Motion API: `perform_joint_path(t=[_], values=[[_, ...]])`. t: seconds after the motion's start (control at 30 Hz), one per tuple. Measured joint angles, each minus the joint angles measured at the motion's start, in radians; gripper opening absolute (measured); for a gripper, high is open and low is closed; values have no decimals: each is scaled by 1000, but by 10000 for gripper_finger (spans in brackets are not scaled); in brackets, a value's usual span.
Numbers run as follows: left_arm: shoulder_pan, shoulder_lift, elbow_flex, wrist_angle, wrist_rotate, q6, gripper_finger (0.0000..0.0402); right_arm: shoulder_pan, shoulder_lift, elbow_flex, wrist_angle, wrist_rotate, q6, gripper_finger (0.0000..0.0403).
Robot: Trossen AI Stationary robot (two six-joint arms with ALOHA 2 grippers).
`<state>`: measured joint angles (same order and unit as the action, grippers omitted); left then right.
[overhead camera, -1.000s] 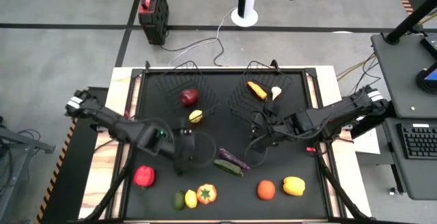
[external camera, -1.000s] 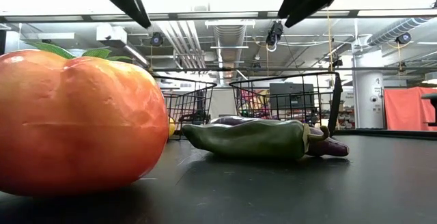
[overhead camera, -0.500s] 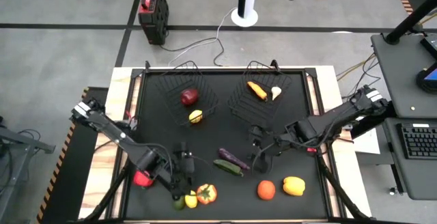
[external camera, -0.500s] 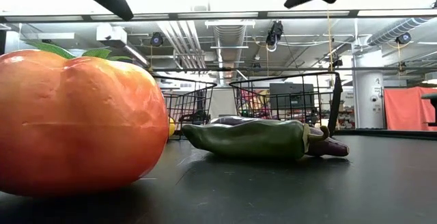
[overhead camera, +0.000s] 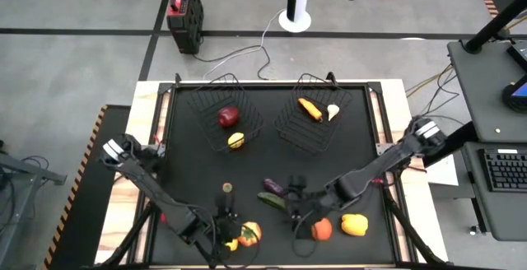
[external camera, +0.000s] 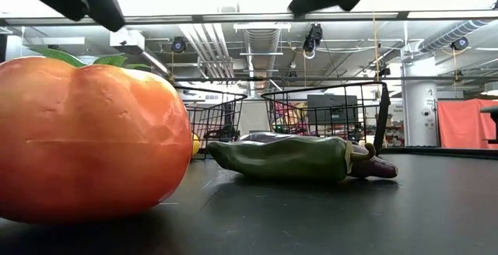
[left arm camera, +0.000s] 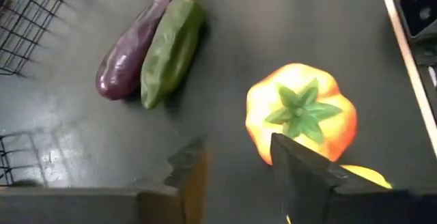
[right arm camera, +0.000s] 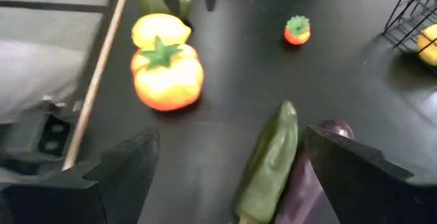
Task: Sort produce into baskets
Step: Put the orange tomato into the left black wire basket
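Near the front of the tabletop (overhead camera: 362,163), the left jaws, half spread and empty, hang by the orange pepper (overhead camera: 249,233). The right jaws, spread wide, hang over the green pepper (overhead camera: 272,202) and eggplant (overhead camera: 276,188). Farther back, the baskets (overhead camera: 203,109) hold only four pieces, so I think most sorting is left

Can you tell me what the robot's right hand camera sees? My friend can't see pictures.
The right gripper is wide open just above a green pepper and a purple eggplant lying side by side on the black table. Farther off sit an orange-yellow pepper with a green stem, a yellow fruit and a small red one.
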<state>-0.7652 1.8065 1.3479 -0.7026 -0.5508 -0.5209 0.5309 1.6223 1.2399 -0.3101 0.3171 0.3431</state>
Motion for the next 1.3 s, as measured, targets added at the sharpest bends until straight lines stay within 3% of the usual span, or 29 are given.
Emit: perform_joint_path(t=[0.3,0.6,0.83,1.0,1.3], values=[[-56,-5,-1,-52,-40,-14,78,2,212,108,121,-2,-95,354],[-126,-109,-1,-193,-211,-109,65,-1,392,257,181,-40,-199,354],[-146,-185,-1,-193,-316,-118,63,-22,495,341,181,-69,-154,354],[-145,-193,-2,-190,-326,-118,63,-45,532,363,183,-136,-122,354],[-145,-160,-2,-188,-329,-127,63,-57,533,363,179,-152,-128,346]])
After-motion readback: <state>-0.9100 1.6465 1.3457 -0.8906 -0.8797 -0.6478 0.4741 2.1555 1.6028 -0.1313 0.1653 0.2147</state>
